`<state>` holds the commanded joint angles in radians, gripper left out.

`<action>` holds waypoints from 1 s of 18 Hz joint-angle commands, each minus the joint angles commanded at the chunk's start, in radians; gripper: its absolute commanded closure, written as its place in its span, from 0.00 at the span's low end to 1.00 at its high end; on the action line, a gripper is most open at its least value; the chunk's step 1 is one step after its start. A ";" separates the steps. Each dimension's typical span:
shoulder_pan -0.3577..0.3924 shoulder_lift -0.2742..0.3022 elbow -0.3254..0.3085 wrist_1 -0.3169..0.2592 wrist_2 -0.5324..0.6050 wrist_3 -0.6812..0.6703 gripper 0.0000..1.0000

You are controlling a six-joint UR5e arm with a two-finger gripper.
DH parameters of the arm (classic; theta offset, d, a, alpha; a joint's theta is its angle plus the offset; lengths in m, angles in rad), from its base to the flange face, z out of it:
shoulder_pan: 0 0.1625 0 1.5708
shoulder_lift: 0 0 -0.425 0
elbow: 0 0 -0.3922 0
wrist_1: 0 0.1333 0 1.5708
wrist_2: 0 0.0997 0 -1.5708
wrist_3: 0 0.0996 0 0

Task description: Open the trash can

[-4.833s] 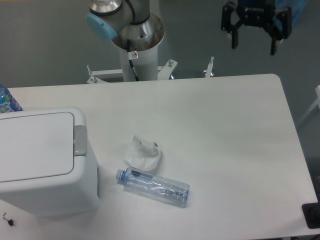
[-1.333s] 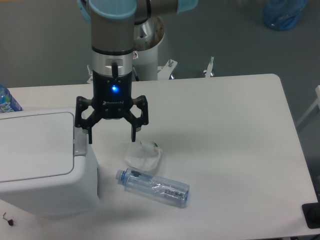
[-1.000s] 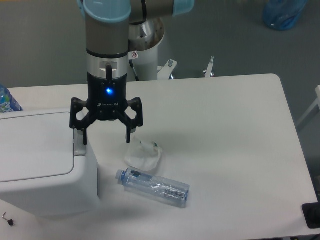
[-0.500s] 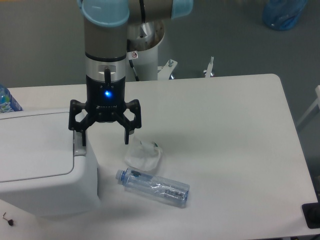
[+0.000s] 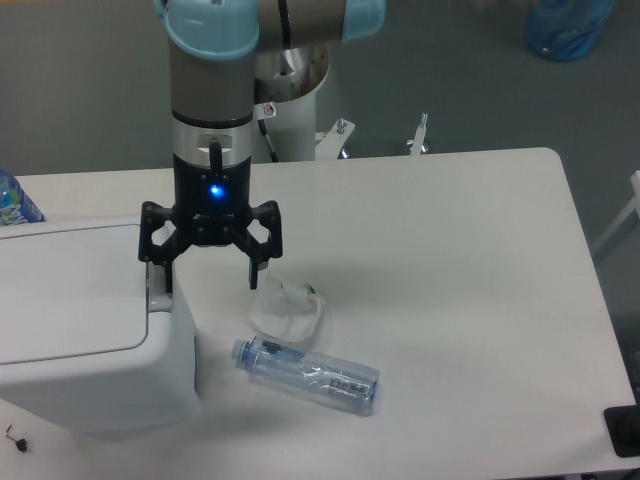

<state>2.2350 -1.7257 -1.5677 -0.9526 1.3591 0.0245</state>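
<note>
The trash can [image 5: 85, 330] sits at the table's near left corner, a big white box with rounded corners and its flat lid shut. The grey latch button [image 5: 158, 292] lies on its right rim. Just above, the gripper [image 5: 208, 274] hangs wide open, empty, one finger over the button. Next, I judge, comes a straight downward press.

White table [image 5: 450, 250]: trash can [image 5: 80, 320], crumpled tissue [image 5: 287, 307], bottle [image 5: 308, 373].
</note>
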 joint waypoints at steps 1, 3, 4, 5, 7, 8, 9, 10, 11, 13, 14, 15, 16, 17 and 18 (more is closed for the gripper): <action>-0.002 0.000 0.000 0.000 0.000 0.000 0.00; 0.000 -0.002 0.000 0.000 0.000 -0.002 0.00; 0.000 -0.002 0.000 0.000 0.000 -0.002 0.00; -0.002 -0.002 0.000 0.000 0.000 -0.002 0.00; -0.002 -0.003 0.003 0.000 0.000 -0.002 0.00; -0.002 -0.002 0.012 0.000 0.000 -0.002 0.00; 0.000 -0.002 0.020 0.000 0.000 0.002 0.00; 0.000 -0.002 0.031 0.000 0.002 0.008 0.00; 0.000 -0.005 0.049 0.000 0.003 0.012 0.00; 0.009 -0.008 0.078 0.000 0.006 0.040 0.00; 0.017 -0.006 0.080 0.000 0.014 0.063 0.00; 0.021 -0.005 0.080 0.003 0.034 0.087 0.00; 0.029 -0.005 0.078 0.006 0.063 0.118 0.00; 0.035 -0.005 0.078 0.005 0.102 0.156 0.00; 0.043 -0.005 0.077 0.000 0.142 0.197 0.00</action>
<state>2.2779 -1.7303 -1.4910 -0.9526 1.5014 0.2220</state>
